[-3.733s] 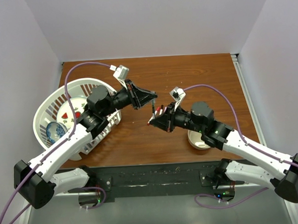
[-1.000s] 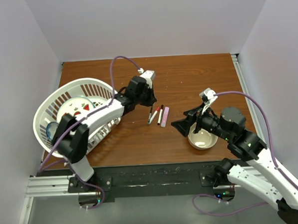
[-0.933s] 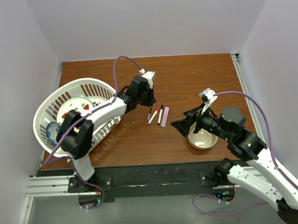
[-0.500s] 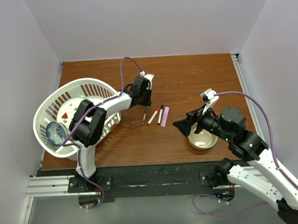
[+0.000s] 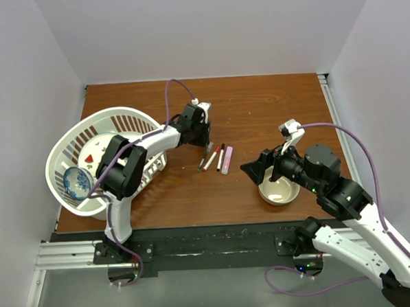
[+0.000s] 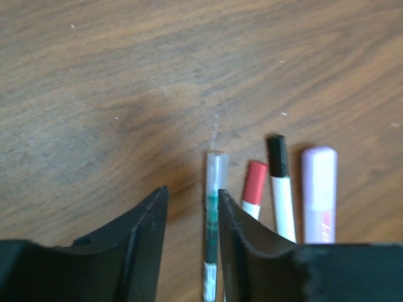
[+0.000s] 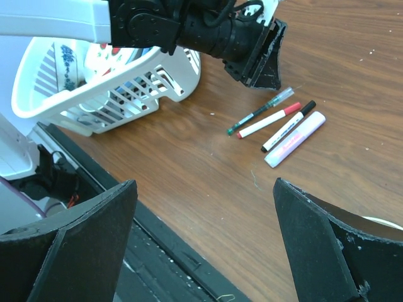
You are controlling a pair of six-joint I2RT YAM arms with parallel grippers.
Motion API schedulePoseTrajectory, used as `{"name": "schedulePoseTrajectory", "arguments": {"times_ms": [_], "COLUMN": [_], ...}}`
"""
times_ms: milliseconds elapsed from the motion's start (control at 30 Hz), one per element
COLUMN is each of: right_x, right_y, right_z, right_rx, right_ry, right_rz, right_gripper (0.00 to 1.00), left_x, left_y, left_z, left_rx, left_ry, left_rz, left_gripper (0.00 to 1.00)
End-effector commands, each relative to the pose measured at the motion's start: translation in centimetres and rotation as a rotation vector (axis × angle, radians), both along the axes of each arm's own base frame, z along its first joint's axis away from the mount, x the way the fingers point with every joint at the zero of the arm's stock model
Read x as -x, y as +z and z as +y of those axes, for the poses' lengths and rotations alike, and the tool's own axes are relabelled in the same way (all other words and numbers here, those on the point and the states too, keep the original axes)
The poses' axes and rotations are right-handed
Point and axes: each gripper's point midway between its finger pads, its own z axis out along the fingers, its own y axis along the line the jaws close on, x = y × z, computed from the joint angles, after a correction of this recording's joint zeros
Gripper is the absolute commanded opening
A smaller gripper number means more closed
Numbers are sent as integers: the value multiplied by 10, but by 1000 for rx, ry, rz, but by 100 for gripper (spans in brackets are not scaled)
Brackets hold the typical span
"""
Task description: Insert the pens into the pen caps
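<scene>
L gripper low over surface, jaws apart astride thin pen, not clamping. Pen lies capped beside 3 pens, prob. tidy finished row. R gripper wide open, empty, parked clear.

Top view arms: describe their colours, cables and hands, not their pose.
The left arm and right arm have white shells and black joints. A purple cable runs along each to a small pale camera box at the wrist. The left hand and right hand are black, each with two wedge-shaped fingers.
</scene>
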Motion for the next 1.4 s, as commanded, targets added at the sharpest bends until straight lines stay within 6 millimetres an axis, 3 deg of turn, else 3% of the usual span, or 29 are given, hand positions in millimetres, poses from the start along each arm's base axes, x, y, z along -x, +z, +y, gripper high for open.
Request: {"name": "schedulePoseTrajectory", "arguments": {"times_ms": [0,33,67,133,267,367,400,433,567,600,700,833,1367], "right_x": [1,3,3,6,6,3,2,2,0,0,1,0,-3], "right_y": [33,37,38,39,41,42,43,43,45,48,47,36,28], "right_z": [-6,-7,-8,-9,-18,-28,-30,-32,-39,-39,-37,-37,-32], "right_rx": [-68,-77,-81,-93,-112,-108,-106,-109,-141,-155,-165,-154,-149], "right_ry": [-42,-47,-51,-55,-107,-162,-174,-188,-244,-244,-234,-248,-245], "right_rz": [-24,-22,-21,-8,2,5,3,6,12,5,12,45,69], "right_gripper": [93,93,93,93,94,94,95,95,96,96,97,97,96], "left_x": [-6,-2,5,18,67,104,118,124,168,173,190,198,212], "left_y": [114,124,147,173,231,258,266,275,285,292,288,277,291], "left_z": [-17,-17,-15,-18,-10,-4,-6,-5,11,13,21,25,25], "left_rx": [174,185,214,279,421,517,563,598,714,748,785,784,848], "left_ry": [-70,-78,-88,-132,-237,-319,-361,-375,-404,-406,-418,-423,-468], "left_rz": [-171,-176,-209,-252,-373,-437,-443,-482,-534,-560,-585,-578,-602], "left_gripper": [47,48,50,60,78,90,100,100,100,100,100,100,100]}}
